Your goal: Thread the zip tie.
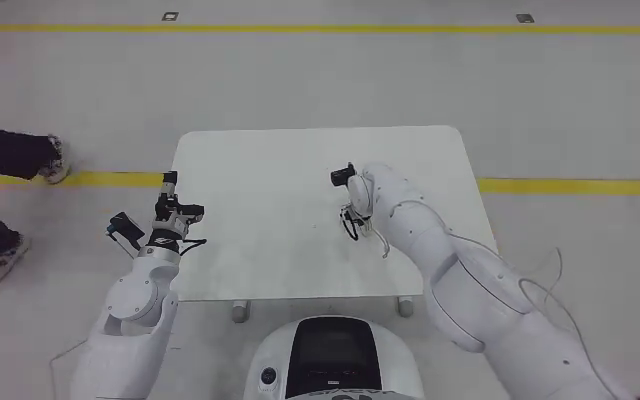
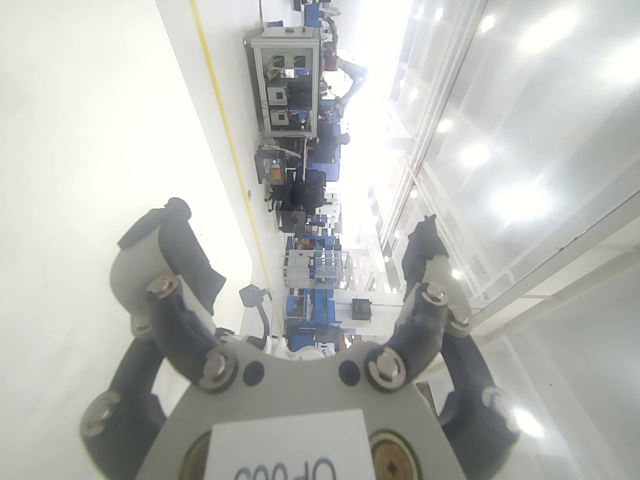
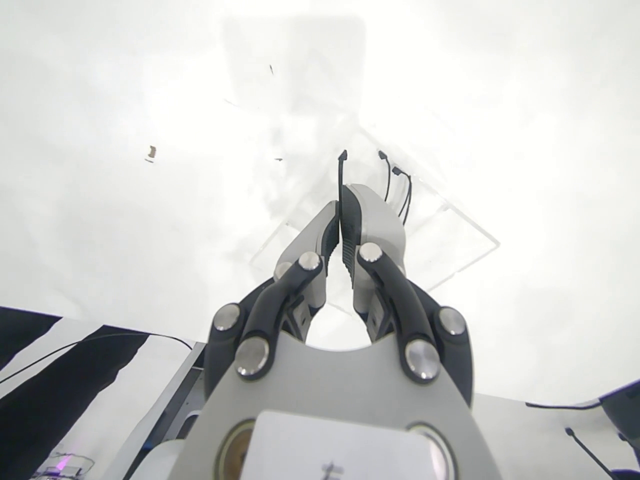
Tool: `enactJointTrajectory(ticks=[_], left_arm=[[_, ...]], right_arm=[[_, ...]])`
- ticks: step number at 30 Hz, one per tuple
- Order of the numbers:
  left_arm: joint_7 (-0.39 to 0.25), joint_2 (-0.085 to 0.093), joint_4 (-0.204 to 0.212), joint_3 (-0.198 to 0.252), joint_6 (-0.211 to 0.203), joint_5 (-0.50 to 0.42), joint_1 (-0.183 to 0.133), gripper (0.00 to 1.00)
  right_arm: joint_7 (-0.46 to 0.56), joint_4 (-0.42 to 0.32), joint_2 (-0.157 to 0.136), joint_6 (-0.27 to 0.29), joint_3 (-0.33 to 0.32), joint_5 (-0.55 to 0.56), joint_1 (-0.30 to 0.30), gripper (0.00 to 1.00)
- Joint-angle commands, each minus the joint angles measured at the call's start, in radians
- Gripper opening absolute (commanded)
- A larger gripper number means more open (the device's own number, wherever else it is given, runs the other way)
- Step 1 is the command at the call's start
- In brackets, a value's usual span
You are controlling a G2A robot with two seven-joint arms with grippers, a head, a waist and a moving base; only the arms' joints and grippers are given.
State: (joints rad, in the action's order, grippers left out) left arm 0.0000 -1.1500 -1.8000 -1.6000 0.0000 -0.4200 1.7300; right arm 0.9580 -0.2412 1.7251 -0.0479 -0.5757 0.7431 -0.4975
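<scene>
The right gripper (image 3: 341, 209) pinches the zip tie (image 3: 342, 172) near its head and the left gripper (image 2: 300, 217) stands spread, well apart, so the tie may twist or slip during threading.

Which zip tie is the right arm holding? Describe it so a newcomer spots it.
On the white table, find the right end effector above the clear tray. The zip tie is the black strip clamped in it, head poking past the tips. Unlike the loose ties lying in the tray, it stands gripped.
</scene>
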Motion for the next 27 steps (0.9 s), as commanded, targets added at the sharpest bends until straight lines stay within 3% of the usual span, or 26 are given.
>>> enactJointTrajectory(ticks=[1, 7, 12, 21, 24, 27], left_arm=[[0.000, 0.000, 0.000, 0.000, 0.000, 0.000, 0.000, 1.00], [0.000, 0.000, 0.000, 0.000, 0.000, 0.000, 0.000, 1.00], [0.000, 0.000, 0.000, 0.000, 0.000, 0.000, 0.000, 1.00], [0.000, 0.000, 0.000, 0.000, 0.000, 0.000, 0.000, 1.00], [0.000, 0.000, 0.000, 0.000, 0.000, 0.000, 0.000, 1.00], [0.000, 0.000, 0.000, 0.000, 0.000, 0.000, 0.000, 1.00]], right_arm=[[0.008, -0.002, -0.005, 0.007, -0.006, -0.001, 0.006, 0.00], [0.025, -0.012, -0.026, 0.036, -0.032, -0.017, 0.024, 0.00], [0.078, -0.032, -0.046, 0.092, -0.053, -0.031, 0.030, 0.00], [0.062, -0.031, -0.048, 0.096, -0.063, -0.050, 0.021, 0.00], [0.058, -0.004, -0.068, 0.161, -0.108, -0.118, 0.036, 0.00], [0.087, 0.026, -0.094, 0.274, -0.156, -0.196, 0.052, 0.00]])
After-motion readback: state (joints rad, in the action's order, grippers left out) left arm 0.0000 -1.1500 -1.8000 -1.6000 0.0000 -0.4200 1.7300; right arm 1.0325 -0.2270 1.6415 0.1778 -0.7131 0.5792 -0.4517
